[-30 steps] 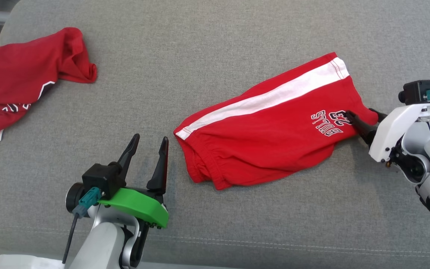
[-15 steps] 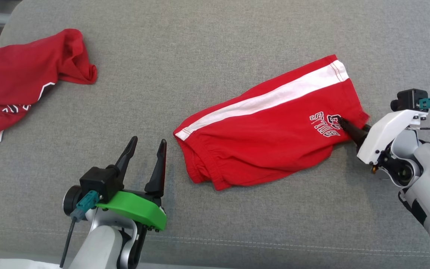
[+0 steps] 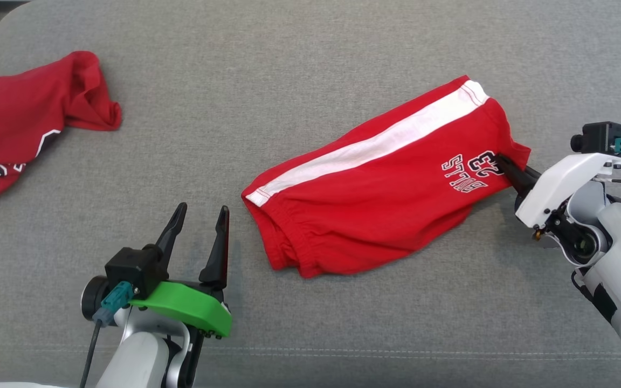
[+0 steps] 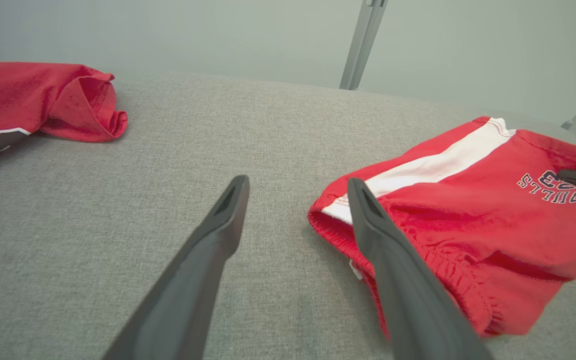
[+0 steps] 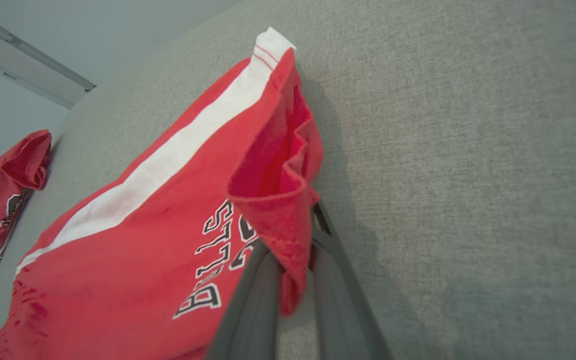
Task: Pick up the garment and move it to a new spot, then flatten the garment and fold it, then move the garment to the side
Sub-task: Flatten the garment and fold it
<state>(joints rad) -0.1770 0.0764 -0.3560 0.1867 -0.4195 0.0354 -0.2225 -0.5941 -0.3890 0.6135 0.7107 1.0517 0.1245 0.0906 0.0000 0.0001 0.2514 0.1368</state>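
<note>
**Hem grip on the red shorts (image 3: 375,215)**

The red shorts lie right of centre on the grey upholstered surface (image 3: 289,64). The right hand (image 3: 500,161) is clamped on their leg hem beside the lettering. The left hand (image 3: 200,209), fingers apart, sits just beside the waistband. Another red garment (image 3: 14,124) lies far left.

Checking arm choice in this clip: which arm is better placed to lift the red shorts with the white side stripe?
Right. The right gripper is shut on the leg hem of the red shorts with the white side stripe. The left gripper stands open beside the waistband, gripping nothing.
</note>
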